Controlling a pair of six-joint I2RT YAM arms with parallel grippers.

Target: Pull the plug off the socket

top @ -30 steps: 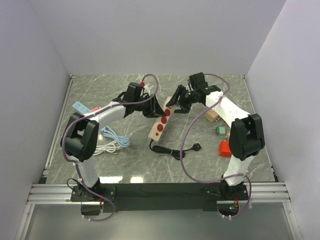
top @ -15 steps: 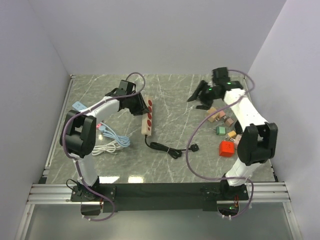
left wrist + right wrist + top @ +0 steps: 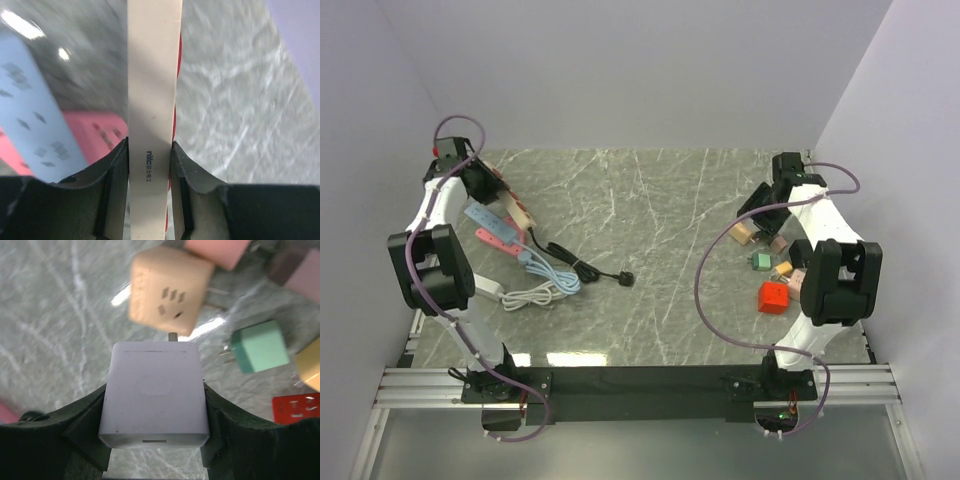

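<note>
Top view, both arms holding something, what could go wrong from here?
1. The left gripper pinches the beige power strip over the blue strip and pink strip; a slip could drop it onto them.
2. Its black cord trails across the table beside the light blue cable and may snag.
3. The right gripper holds the white adapter close over the beige cube; lowering could knock it.

Grey, white-veined marble surface (image 3: 650, 200); beige socket strip (image 3: 152, 100), red-faced; white plug (image 3: 154, 395); black cord (image 3: 578, 264); beige cube (image 3: 167, 290); green cube (image 3: 260, 345).
</note>
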